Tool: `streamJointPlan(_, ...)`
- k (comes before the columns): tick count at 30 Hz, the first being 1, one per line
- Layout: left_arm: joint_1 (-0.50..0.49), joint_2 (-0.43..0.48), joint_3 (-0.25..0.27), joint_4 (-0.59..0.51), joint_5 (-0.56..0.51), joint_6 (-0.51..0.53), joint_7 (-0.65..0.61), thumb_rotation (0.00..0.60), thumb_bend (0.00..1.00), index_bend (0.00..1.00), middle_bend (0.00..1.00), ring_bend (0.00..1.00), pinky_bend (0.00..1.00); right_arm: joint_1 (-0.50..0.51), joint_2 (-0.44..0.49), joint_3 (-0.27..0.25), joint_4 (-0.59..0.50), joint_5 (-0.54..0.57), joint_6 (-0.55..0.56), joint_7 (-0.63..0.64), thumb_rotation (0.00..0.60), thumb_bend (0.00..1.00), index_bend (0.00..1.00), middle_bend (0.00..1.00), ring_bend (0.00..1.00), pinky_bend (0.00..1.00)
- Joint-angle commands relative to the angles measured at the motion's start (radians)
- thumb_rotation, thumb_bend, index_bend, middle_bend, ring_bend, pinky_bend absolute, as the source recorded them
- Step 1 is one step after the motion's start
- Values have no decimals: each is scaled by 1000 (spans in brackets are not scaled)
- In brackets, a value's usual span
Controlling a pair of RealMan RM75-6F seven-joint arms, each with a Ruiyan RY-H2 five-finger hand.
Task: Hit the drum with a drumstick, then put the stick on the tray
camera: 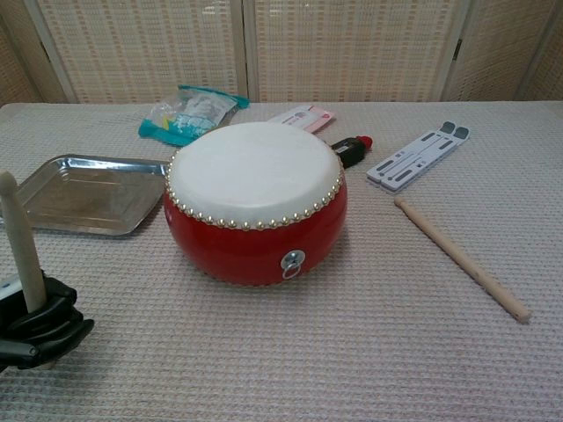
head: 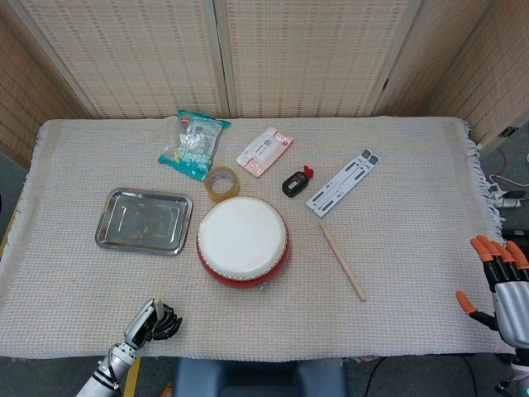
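Drumstick (camera: 21, 242) upright in left hand (camera: 40, 328)

Woven reed screens (head: 248, 58) are standing behind my table (head: 413, 248), whose beige cloth is fringing at the right edge.

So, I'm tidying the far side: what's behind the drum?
Behind the drum, the head view shows a tape roll close to its far rim, with a snack bag and pink packet beyond. In the chest view the drum hides the tape entirely.
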Motion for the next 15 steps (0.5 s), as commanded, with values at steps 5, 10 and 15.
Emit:
streamJointPlan(5,1,-4,-5,12,1,4,48,600,634,1000,1000,1000,1000,-2,-1,-1,2,-1,3,3,600,253,0,53,0,0)
streamJointPlan(10,-6,13,-21,0,9,24,132,600,698,1000,1000,1000,1000,-1,-4,0,7,-4,4,8,600,254,0,53,0,0)
streamJointPlan(15,-38,71,-54,-49,20,42,242,600,723,1000,1000,1000,1000,-2,-1,1,13,-6,10,14,600,253,0,53,0,0)
